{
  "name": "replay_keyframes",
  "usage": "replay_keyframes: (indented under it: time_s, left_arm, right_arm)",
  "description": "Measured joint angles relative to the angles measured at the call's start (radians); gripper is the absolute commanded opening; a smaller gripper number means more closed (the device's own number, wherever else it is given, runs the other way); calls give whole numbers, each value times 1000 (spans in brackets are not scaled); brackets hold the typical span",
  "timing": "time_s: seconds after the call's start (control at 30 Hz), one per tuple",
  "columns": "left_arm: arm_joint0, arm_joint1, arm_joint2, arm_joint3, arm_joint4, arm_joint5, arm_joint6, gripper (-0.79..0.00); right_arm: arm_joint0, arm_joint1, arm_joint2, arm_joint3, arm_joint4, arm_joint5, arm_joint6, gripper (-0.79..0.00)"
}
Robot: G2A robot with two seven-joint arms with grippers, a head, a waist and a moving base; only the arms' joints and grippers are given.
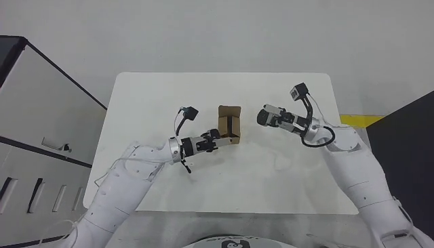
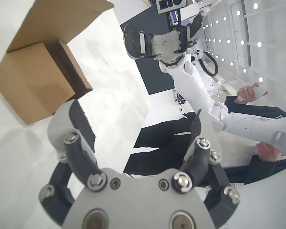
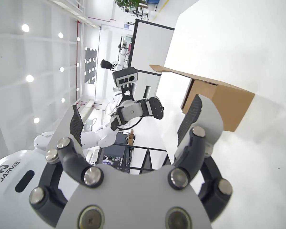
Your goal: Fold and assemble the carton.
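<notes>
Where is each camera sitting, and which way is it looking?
Top view: above the arms, looking down at the table; carton in the middle, left gripper and right gripper on either side.
Left wrist view: on the left wrist, looking past its own open fingers at the carton, right gripper beyond.
Right wrist view: on the right wrist, looking past its own open fingers at the carton, left gripper beyond.
Shared: every view shows the carton.
</notes>
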Motion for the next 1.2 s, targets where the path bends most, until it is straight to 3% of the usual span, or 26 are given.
replay_keyframes:
  time_s: [0.3, 0.47, 0.9, 1.2]
  left_arm:
    - [8, -2, 12, -4, -4, 13, 13, 0]
    - [10, -4, 38, 3, 20, 10, 13, 0]
    - [-20, -17, 96, 62, 33, 7, 60, 0]
    - [-39, -21, 102, 96, 35, 15, 89, 0]
  right_arm:
    - [7, -6, -11, 10, 4, 3, -45, 0]
    - [82, -25, -57, 68, 8, -7, -83, 0]
    - [309, -110, -240, 335, 64, -68, -62, 0]
    - [404, -167, -328, 481, 101, -96, 0, 0]
